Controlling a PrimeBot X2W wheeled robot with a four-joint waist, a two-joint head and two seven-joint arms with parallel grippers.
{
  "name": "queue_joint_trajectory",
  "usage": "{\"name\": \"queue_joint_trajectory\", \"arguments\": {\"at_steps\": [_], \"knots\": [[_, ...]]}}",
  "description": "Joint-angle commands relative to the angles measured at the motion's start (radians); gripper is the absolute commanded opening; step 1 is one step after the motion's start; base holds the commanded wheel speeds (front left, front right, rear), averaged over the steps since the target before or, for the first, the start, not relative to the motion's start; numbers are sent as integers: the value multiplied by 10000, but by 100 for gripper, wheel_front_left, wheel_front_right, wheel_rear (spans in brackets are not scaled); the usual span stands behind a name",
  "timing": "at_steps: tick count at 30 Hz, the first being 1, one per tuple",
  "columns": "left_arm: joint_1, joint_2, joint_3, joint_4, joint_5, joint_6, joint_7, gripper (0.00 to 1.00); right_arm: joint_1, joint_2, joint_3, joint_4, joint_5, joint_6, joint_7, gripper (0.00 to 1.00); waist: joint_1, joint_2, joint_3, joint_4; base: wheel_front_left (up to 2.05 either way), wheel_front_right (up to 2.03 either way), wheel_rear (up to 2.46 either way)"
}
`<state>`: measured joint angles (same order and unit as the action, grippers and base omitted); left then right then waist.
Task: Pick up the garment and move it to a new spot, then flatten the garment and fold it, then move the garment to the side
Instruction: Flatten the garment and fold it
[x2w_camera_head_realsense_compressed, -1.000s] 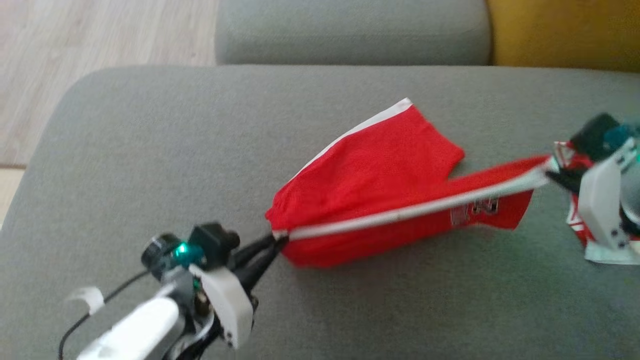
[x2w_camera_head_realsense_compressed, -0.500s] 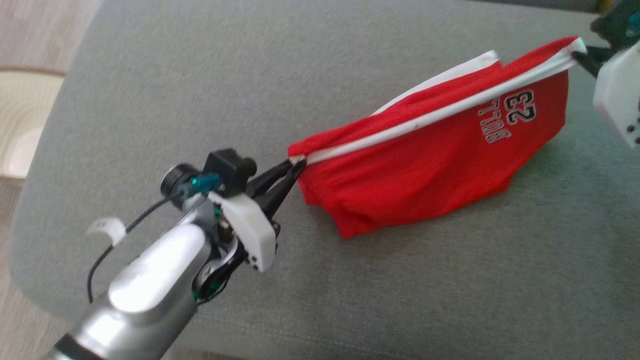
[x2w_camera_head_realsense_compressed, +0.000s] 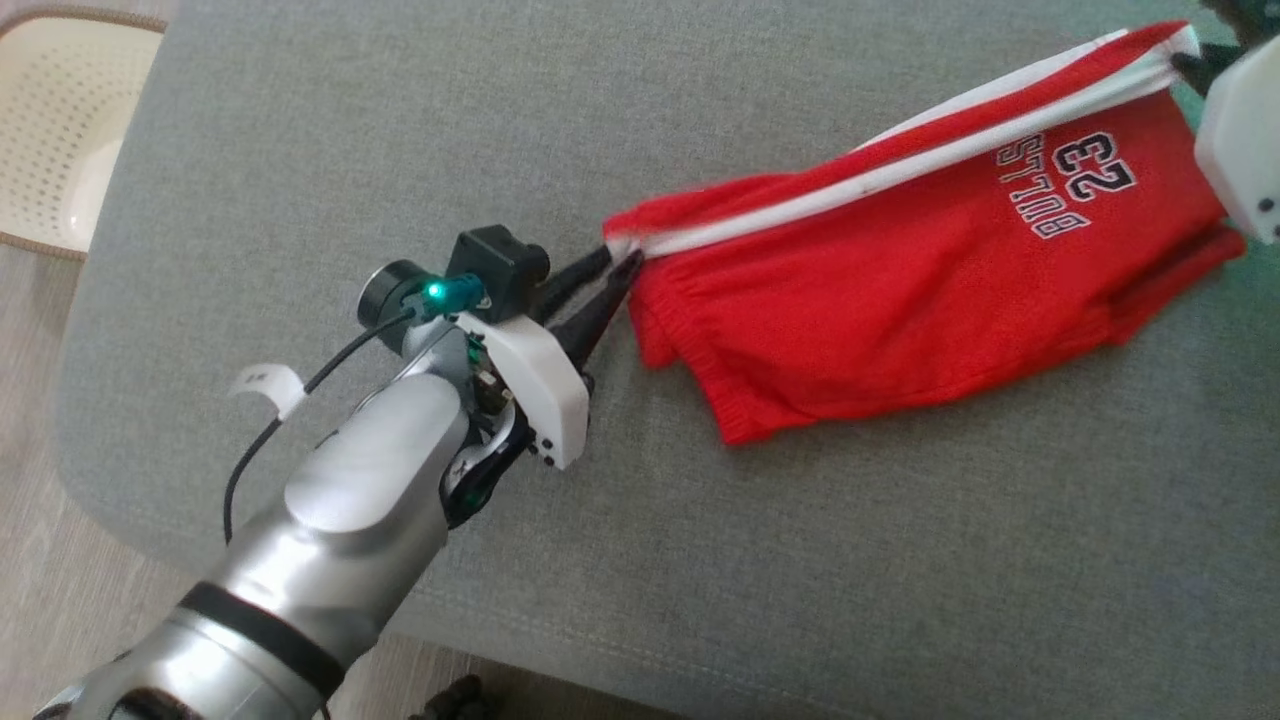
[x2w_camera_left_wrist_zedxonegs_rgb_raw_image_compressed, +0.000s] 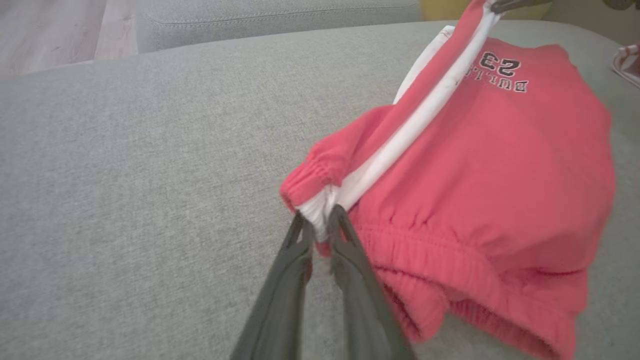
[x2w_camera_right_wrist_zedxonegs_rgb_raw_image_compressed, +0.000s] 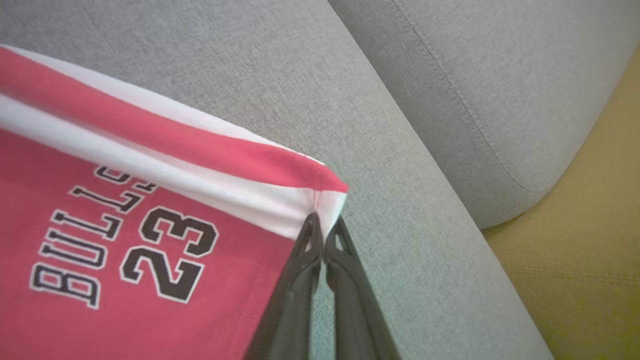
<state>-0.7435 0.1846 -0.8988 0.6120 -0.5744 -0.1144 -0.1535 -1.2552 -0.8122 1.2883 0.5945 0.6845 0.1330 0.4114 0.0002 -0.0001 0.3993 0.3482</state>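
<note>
The garment (x2w_camera_head_realsense_compressed: 900, 280) is a pair of red shorts with a white side stripe and a "BULLS 23" print, stretched across the grey sofa seat (x2w_camera_head_realsense_compressed: 300, 150). My left gripper (x2w_camera_head_realsense_compressed: 620, 262) pinches its waistband corner at the white stripe. In the left wrist view the fingertips (x2w_camera_left_wrist_zedxonegs_rgb_raw_image_compressed: 301, 227) clamp that corner of the garment (x2w_camera_left_wrist_zedxonegs_rgb_raw_image_compressed: 475, 175), with a thin gap lower down between the fingers. At the upper right, my right gripper (x2w_camera_head_realsense_compressed: 1185, 62) holds the hem corner. The right wrist view shows this gripper (x2w_camera_right_wrist_zedxonegs_rgb_raw_image_compressed: 324, 222) shut on the stripe end of the garment (x2w_camera_right_wrist_zedxonegs_rgb_raw_image_compressed: 100, 225).
A cream perforated basket (x2w_camera_head_realsense_compressed: 50, 120) stands on the wooden floor (x2w_camera_head_realsense_compressed: 30, 450) beyond the seat's left edge. A grey back cushion (x2w_camera_right_wrist_zedxonegs_rgb_raw_image_compressed: 475, 75) and a yellow cushion (x2w_camera_right_wrist_zedxonegs_rgb_raw_image_compressed: 575, 250) lie behind the right gripper. Another red and white cloth (x2w_camera_left_wrist_zedxonegs_rgb_raw_image_compressed: 627, 62) peeks in at the far right.
The head camera has tilted and turned, shifting the whole picture. The garment, held between both grippers, has come down with more cloth spread on the seat and its print facing up.
</note>
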Motion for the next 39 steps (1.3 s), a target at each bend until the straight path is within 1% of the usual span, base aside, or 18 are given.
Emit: {"name": "queue_joint_trajectory", "arguments": {"at_steps": [1, 6, 10, 15, 16, 21, 25, 29, 34, 36, 39], "knots": [[-471, 246, 331, 53, -13, 22, -126, 100, -234, -83, -94, 163, 21, -23, -119, 100, -2, 1, 77, 12, 0, 0, 0], [-738, 47, 345, 751, 53, 20, -514, 100, -322, 296, -88, 868, -36, -23, -572, 100, -2, 1, 118, -66, 0, 0, 0], [-788, 39, 435, 1131, 36, 21, -750, 100, -261, 538, -142, 1558, 128, -23, -1037, 100, -2, 1, -86, -261, 0, 0, 0], [-699, 125, 742, 1260, -58, 180, -961, 100, -129, 999, -845, 2509, 486, -23, -2281, 100, -2, 1, -539, -679, 0, 0, 0], [-699, 125, 742, 1260, -58, 180, -961, 100, -129, 999, -845, 2509, 486, -23, -2281, 100, -2, 1, -539, -679, 0, 0, 0], [-415, 327, 1502, 892, -300, 617, -1065, 100, 242, 1601, -1830, 3359, 835, -23, -3982, 100, -2, 1, -1143, -1235, 0, 0, 0], [18, 438, 2463, -54, -361, 1039, -1078, 100, 822, 2228, -2770, 3883, 1471, -23, -5125, 100, -2, 1, -1653, -1634, 0, 0, 0], [721, 445, 3445, -1134, -233, 1424, -1080, 100, 1490, 2688, -3204, 3953, 1534, -23, -6181, 100, -2, 1, -2142, -1973, 0, 0, 0], [1737, 322, 4271, -2161, 60, 1696, -1081, 100, 2352, 3152, -4082, 3742, 1429, -23, -6689, 100, -2, 1, -2676, -2346, 0, 0, 0], [2144, 247, 4453, -2392, 139, 1748, -1081, 100, 2770, 3294, -4638, 3452, 1296, -23, -6720, 100, -2, 1, -2874, -2477, 0, 0, 0], [2732, 183, 4676, -2623, 279, 1857, -1081, 100, 3603, 3455, -5821, 2746, 798, -23, -6726, 100, -2, 1, -3117, -2672, 0, 0, 0]]}}
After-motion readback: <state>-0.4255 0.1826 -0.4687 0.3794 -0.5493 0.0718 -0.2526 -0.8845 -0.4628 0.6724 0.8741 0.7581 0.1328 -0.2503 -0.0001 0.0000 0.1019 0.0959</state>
